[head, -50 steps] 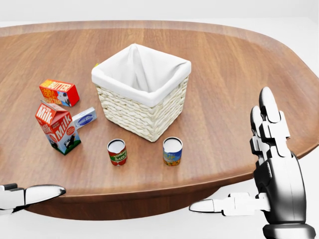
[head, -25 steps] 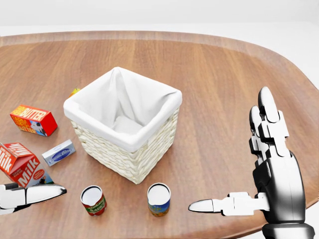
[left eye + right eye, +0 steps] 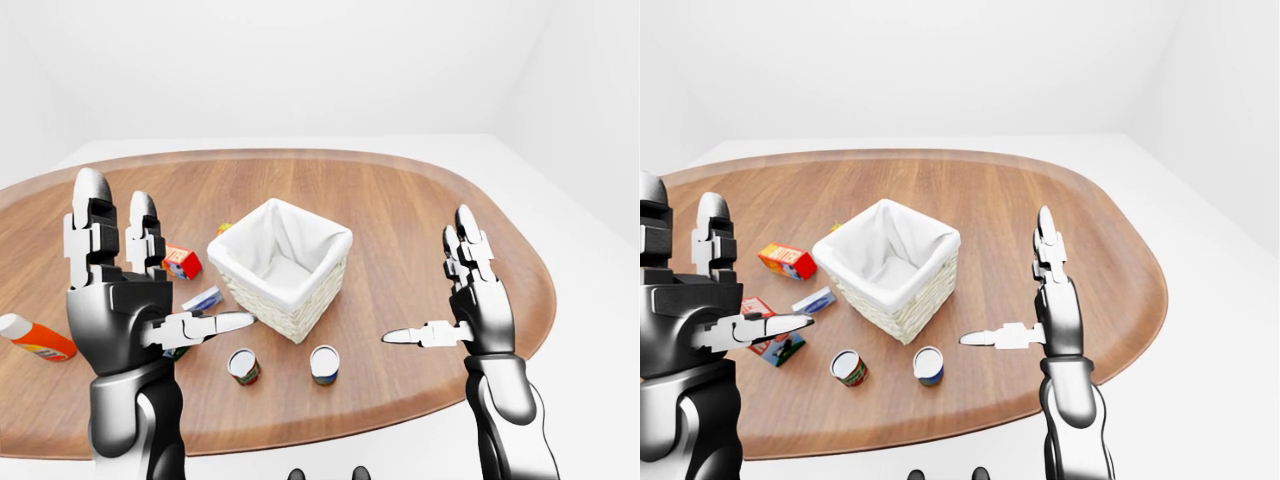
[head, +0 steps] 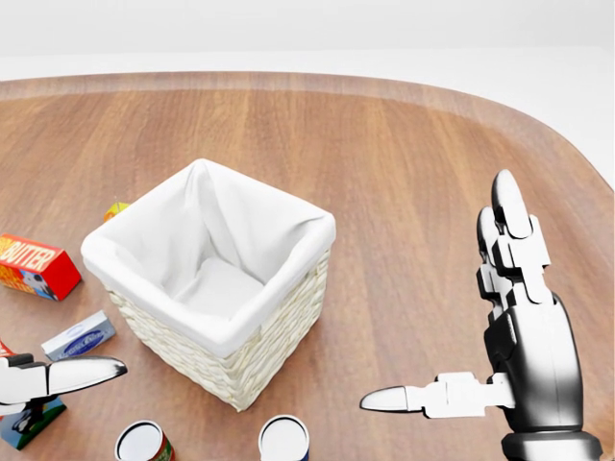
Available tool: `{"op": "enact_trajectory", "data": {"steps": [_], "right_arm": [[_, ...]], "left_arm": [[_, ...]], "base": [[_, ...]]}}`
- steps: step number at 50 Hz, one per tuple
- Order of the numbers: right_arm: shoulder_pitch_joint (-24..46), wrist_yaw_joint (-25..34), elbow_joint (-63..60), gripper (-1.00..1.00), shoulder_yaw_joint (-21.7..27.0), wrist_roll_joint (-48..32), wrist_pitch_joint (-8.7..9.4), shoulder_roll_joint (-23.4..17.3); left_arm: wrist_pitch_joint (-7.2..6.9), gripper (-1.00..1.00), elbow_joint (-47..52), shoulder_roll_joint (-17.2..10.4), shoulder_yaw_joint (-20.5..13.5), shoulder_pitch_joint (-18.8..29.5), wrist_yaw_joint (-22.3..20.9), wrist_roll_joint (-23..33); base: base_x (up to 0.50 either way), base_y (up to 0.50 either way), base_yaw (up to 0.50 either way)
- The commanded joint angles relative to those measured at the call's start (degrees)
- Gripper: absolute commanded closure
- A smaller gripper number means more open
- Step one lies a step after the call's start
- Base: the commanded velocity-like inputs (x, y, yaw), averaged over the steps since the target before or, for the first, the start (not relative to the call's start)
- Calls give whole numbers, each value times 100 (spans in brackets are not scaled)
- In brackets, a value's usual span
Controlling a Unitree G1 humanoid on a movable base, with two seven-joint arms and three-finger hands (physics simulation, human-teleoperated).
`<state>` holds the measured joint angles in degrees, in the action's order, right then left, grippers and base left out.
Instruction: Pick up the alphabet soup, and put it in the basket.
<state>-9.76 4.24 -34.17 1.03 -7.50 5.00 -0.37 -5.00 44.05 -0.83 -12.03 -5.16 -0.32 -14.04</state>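
The alphabet soup (image 3: 324, 364) is a small can with a blue and yellow label. It stands upright on the wooden table (image 3: 420, 220), just below the basket in the left-eye view. The basket (image 3: 300, 305) is white wicker with a white cloth liner and holds nothing. My left hand (image 3: 150, 275) is raised open to the left of the basket. To the right of the can my right hand (image 3: 452, 300) is also raised open, thumb pointing left. Neither hand touches anything. In the head view the can (image 4: 284, 439) is cut by the bottom edge.
A red-labelled can (image 3: 243, 366) stands left of the soup. Left of the basket are a butter box (image 3: 181, 261), a small blue-and-white box (image 3: 203, 299) and a milk carton (image 3: 770, 340). An orange bottle (image 3: 35, 338) lies at the far left. The table's near edge runs just below the cans.
The camera has moved closer to the table, so in the head view the basket and cans slide down and to the left. Both hands keep the same open pose.
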Motion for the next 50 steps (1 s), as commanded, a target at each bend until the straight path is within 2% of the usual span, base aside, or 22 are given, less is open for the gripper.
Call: {"op": "enact_trajectory", "data": {"steps": [1,9,40,46,50], "right_arm": [[-12,-2,3,-100,-24,-52,0,-2],[-24,-9,80,-100,-27,-118,0,-8],[-128,49,1256,-100,-585,-976,0,-97],[-144,37,1548,-100,-719,-1100,-114,-113],[-157,49,1590,-100,-761,-1147,-124,-120]], "left_arm": [[0,-100,31,-2,-23,-11,-5,-17],[0,-100,6,-2,-28,-7,-9,-15],[0,-100,21,-1,-26,-10,-15,5],[0,-100,52,0,-30,-21,-16,0],[0,-100,51,3,-27,-19,-13,2]], "base": [[2,0,0],[0,0,0],[0,0,0],[0,0,0],[0,0,0]]}}
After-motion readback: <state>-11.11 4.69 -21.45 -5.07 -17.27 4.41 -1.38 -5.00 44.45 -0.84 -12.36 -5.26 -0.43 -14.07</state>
